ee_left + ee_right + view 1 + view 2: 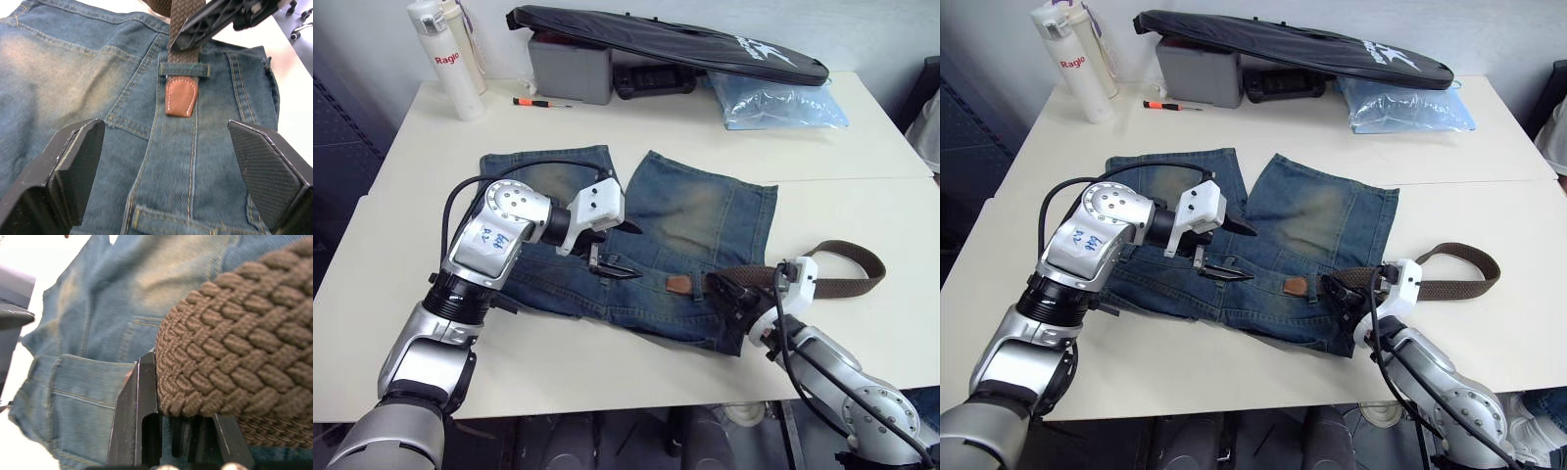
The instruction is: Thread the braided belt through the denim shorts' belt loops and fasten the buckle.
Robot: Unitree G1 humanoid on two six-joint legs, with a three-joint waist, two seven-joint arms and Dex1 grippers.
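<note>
The denim shorts (705, 211) lie flat on the white table, waistband towards me. The braided belt (857, 269) curls in a loop on the table to the shorts' right. Its tan leather tip (181, 96) pokes out from under one of the belt loops (185, 70) on the waistband. My right gripper (722, 290) is shut on the braided strap just behind that loop, and the weave (234, 357) lies over its finger (142, 426). My left gripper (619, 250) hovers open above the waistband, left of the tip, holding nothing. The buckle is hidden.
Along the table's far edge stand a white bottle (450, 59), a grey box (570, 69), a long black bag (675, 44) and a pale blue plastic bag (783, 103). A small screwdriver (540, 102) lies near the bottle.
</note>
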